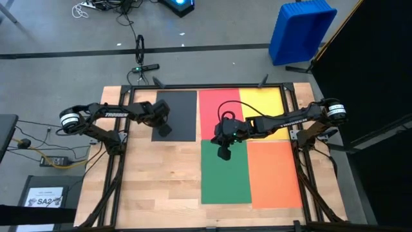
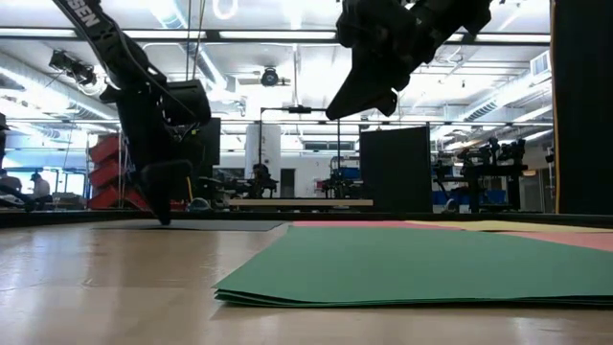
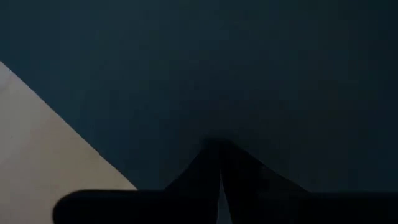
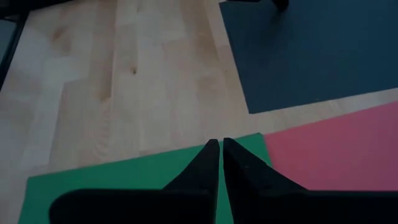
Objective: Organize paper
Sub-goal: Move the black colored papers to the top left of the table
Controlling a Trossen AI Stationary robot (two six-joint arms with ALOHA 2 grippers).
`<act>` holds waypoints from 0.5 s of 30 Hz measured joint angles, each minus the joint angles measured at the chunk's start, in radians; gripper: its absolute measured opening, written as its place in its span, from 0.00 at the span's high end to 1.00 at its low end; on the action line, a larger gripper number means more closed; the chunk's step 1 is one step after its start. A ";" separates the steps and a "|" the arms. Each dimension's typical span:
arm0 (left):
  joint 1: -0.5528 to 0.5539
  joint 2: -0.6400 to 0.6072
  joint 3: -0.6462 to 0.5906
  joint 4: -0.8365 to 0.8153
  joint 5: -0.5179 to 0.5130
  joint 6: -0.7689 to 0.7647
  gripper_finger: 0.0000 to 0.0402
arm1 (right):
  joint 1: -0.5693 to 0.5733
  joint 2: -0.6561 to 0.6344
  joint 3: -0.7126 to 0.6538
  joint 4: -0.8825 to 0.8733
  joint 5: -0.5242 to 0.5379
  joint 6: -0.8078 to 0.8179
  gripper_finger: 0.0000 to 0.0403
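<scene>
Five sheets of paper lie flat on the wooden table: a black one at the far left, red and yellow beside it, green and orange nearer. My left gripper is shut and points steeply down onto the black sheet near its near edge. My right gripper is shut and hangs well above the table, over the green sheet's far left corner, touching nothing. My left gripper presses its shut fingertips down on the black sheet's top face, close to the sheet's near left corner. The fingers come from above, slanting steeply down. The sheet lies flat on the table.
Bare wood fills the near left of the table. Dark frame rails run along both sides. A blue bin stands on the floor beyond the far right corner. A small white printed sheet lies off the table at the near left.
</scene>
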 joint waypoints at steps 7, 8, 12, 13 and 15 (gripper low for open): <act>0.016 0.000 0.000 0.010 0.018 -0.011 1.00 | 0.000 0.000 0.000 0.000 0.000 0.013 1.00; 0.016 0.000 0.000 0.010 0.018 -0.025 1.00 | 0.000 0.000 0.000 0.000 0.000 0.013 1.00; 0.016 -0.001 0.000 0.014 0.019 -0.041 1.00 | 0.000 0.000 0.000 0.000 0.000 0.014 1.00; 0.016 -0.001 0.000 0.014 0.019 -0.047 1.00 | 0.000 0.000 0.000 0.000 0.000 0.014 1.00; 0.016 -0.001 0.000 0.018 0.019 -0.057 1.00 | 0.000 0.000 0.000 0.000 0.000 0.018 1.00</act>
